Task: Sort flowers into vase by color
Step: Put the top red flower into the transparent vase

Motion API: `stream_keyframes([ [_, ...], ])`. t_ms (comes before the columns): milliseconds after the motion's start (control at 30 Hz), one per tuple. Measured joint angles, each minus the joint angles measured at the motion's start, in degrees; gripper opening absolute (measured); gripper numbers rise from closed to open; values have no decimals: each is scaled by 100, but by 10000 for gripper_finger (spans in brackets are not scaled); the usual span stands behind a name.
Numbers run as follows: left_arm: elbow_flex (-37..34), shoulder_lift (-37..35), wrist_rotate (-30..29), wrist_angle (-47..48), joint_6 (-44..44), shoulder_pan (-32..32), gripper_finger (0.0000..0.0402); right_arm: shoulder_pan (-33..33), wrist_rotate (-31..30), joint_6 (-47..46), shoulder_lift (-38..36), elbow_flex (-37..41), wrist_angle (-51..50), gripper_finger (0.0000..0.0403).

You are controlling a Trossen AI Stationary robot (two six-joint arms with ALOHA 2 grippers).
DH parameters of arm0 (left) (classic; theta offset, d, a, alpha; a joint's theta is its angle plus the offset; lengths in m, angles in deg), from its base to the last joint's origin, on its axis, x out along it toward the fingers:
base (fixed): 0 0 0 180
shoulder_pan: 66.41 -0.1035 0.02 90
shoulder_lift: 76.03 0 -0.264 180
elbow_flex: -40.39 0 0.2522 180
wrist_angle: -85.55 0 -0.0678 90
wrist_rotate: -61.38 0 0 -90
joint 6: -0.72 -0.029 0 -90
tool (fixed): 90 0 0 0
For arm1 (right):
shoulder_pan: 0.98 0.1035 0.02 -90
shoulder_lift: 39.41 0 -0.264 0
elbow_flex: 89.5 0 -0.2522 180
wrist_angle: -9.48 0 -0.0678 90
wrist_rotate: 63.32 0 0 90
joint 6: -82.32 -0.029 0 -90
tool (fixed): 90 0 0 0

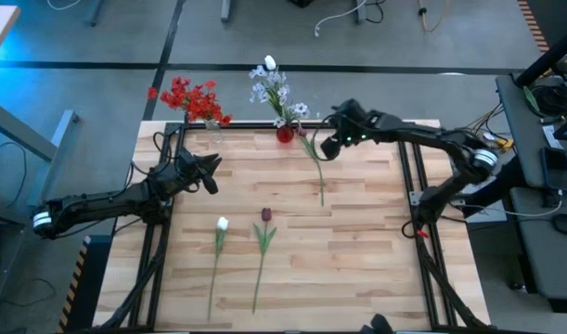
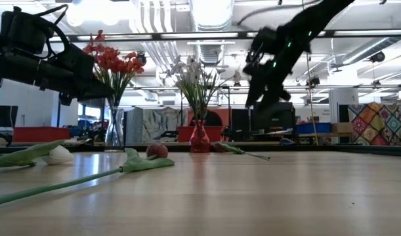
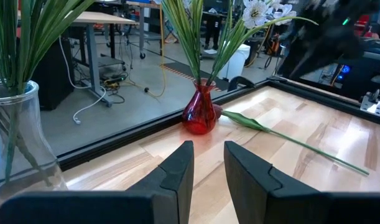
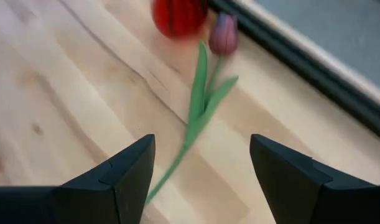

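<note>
Clearly, the right tool (image 4: 199, 171) is held wide and empty above a purple tulip (image 1: 313, 158) lying flat on the tabletop (image 1: 357, 241), far side, its bud just beside the red vase (image 1: 285, 134). The stem's long axis runs from the bud at the far end toward the near side. If the descent is taken too close to the bud, the vase could be knocked over. The left tool (image 3: 208, 171), narrowly parted and empty, waits to the left.

The red vase (image 4: 179, 15) is cut off by the frame edge.
</note>
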Motion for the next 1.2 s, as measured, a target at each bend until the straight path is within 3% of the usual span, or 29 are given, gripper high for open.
stream_keyframes([
  [300, 0, 0, 0, 55, 0, 0, 75, 43, -2, -327, 1642, -238, 706, 237],
  [567, 0, 0, 0, 124, 1, 0, 75, 77, -6, -552, 2317, -679, 687, 217],
  [767, 0, 2, 0, 129, 1, 0, 75, 72, -48, -606, 2399, -706, 664, 159],
  [1000, 0, 0, 0, 115, 1, 0, 75, 210, -42, -459, 2200, -664, 539, 30],
  [1200, 0, -2, 0, 107, 1, 0, 75, 557, -106, -316, 1471, -466, 318, 14],
])
